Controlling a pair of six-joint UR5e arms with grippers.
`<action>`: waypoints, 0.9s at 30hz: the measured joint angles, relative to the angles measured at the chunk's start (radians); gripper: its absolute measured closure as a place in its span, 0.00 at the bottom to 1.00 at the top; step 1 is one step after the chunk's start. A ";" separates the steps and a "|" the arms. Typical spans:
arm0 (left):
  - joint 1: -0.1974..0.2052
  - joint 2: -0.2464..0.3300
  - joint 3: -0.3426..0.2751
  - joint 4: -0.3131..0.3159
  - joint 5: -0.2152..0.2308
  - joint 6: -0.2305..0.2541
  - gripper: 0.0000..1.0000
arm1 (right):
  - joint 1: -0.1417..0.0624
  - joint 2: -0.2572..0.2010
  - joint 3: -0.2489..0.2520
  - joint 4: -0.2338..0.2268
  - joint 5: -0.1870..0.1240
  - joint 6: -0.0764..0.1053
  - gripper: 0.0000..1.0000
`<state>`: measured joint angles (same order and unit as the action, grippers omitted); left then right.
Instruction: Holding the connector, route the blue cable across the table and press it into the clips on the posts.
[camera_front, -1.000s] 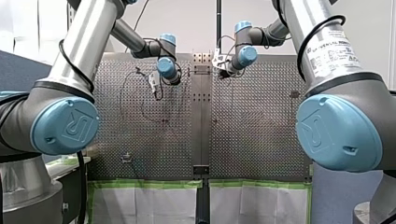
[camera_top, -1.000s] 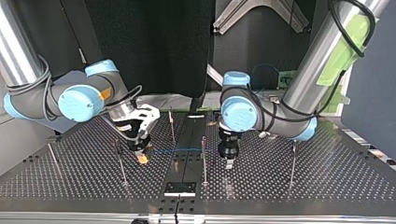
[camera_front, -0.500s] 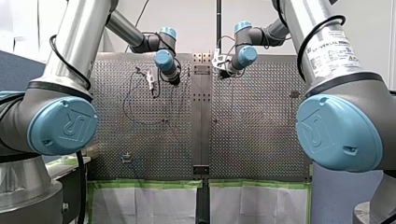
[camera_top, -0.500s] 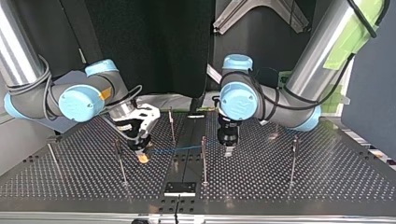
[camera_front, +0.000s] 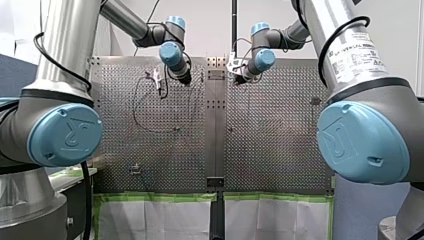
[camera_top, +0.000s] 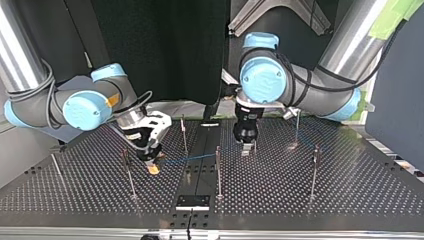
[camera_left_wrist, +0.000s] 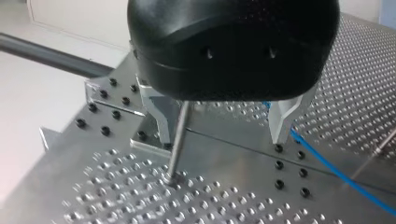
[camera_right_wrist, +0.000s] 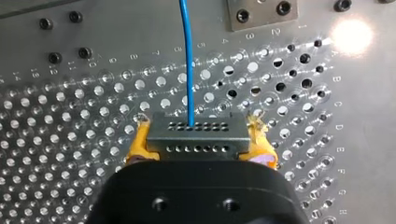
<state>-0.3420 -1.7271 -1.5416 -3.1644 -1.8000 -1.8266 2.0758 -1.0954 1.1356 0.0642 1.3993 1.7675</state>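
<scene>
In the right wrist view my right gripper (camera_right_wrist: 198, 145) is shut on the grey connector (camera_right_wrist: 196, 133), its yellow pads (camera_right_wrist: 140, 142) against both ends. The blue cable (camera_right_wrist: 187, 60) runs straight ahead from it over the perforated table. In the top view that gripper (camera_top: 152, 166) hangs low at the left, and the cable (camera_top: 187, 159) stretches to the middle post (camera_top: 218, 172). My left gripper (camera_top: 246, 149) hovers beyond that post. Its metal fingers (camera_left_wrist: 159, 119) stand open with nothing held. A thin post (camera_left_wrist: 176, 140) rises just inside one finger, and the cable (camera_left_wrist: 336, 172) passes the other.
More thin posts stand on the table: one behind the right gripper (camera_top: 183, 132), one beside it (camera_top: 128, 175), and two at the top view's right (camera_top: 313, 172) (camera_top: 297, 127). A black plate (camera_top: 192, 201) lies at the near edge of the centre strip.
My left arm has lifted and drawn back toward the far side of the top view, away from the middle post. My right gripper has stayed put with the connector.
</scene>
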 joint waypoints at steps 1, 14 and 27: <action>-0.002 0.008 -0.005 0.000 0.003 -0.001 0.00 | 0.000 0.000 0.000 0.000 0.000 0.000 1.00; -0.050 0.081 -0.022 0.005 0.028 -0.003 0.00 | -0.014 -0.002 0.000 0.001 0.001 0.000 1.00; -0.156 0.076 0.014 0.080 -0.028 -0.002 0.00 | -0.019 -0.003 0.000 0.002 0.009 -0.002 1.00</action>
<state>-0.4981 -1.6508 -1.5279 -3.0847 -1.8279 -1.8285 2.0567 -1.0985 1.1353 0.0658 1.4079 1.7653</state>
